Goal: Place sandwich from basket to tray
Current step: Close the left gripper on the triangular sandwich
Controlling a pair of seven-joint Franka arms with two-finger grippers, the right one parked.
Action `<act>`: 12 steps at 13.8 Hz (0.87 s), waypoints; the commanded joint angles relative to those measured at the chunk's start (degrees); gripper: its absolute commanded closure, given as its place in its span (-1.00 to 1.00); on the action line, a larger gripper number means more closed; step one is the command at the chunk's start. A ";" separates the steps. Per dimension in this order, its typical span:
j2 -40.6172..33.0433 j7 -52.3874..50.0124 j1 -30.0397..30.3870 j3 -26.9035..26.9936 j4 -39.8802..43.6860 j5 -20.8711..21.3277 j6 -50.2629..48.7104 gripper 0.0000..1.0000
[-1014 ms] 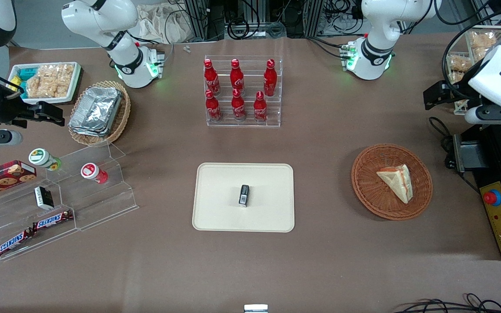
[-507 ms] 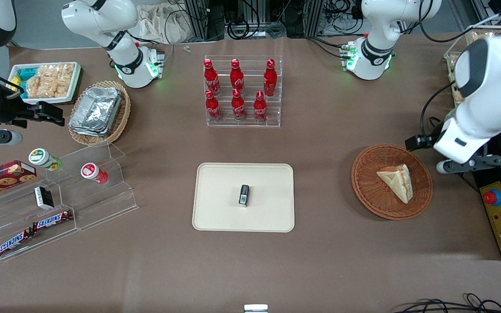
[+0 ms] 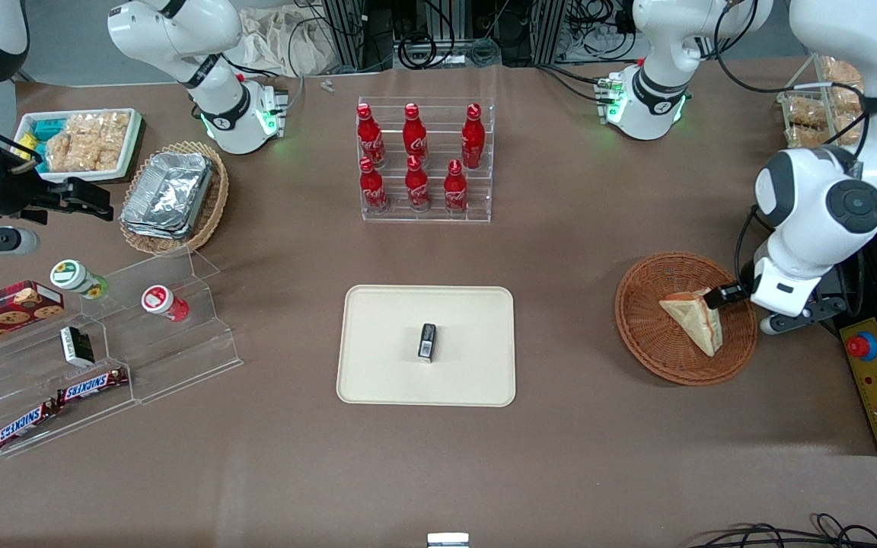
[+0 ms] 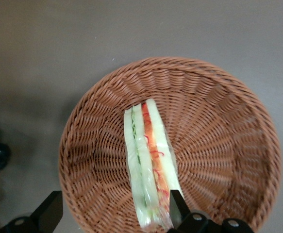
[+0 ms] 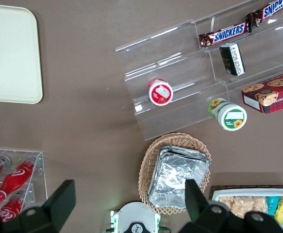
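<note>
Lying nearest the front camera among the task items, flat cream-coloured rectangular tray (image 3: pixel 387 373) carries a small black packet (image 3: pixel 427 341) at its middle. Toward the working arm's end of the table, round reddish-brown woven wicker basket (image 3: pixel 640 335) (image 4: pixel 214 97) holds the triangular white-bread sandwich (image 3: pixel 690 318) (image 4: pixel 148 160), filling edge up, red and green layers visible. Left arm's gripper (image 3: pixel 722 295) (image 4: pixel 114 211) hovers just above the basket, fingers spread wide, one fingertip (image 4: pixel 176 206) still above the sandwich's end, the other well clear over the basket rim; sandwich not gripped. Farther from the camera, clear acrylic rack of red cola bottles (image 3: pixel 417 160).
</note>
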 commanded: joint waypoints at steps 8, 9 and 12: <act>7.75 -12.71 -1.23 -1.49 -0.33 0.03 6.12 -0.75; 7.84 -12.80 -1.40 -1.58 -0.33 0.03 6.04 -0.37; 7.15 -12.98 -1.41 -1.58 -0.33 0.03 5.34 1.00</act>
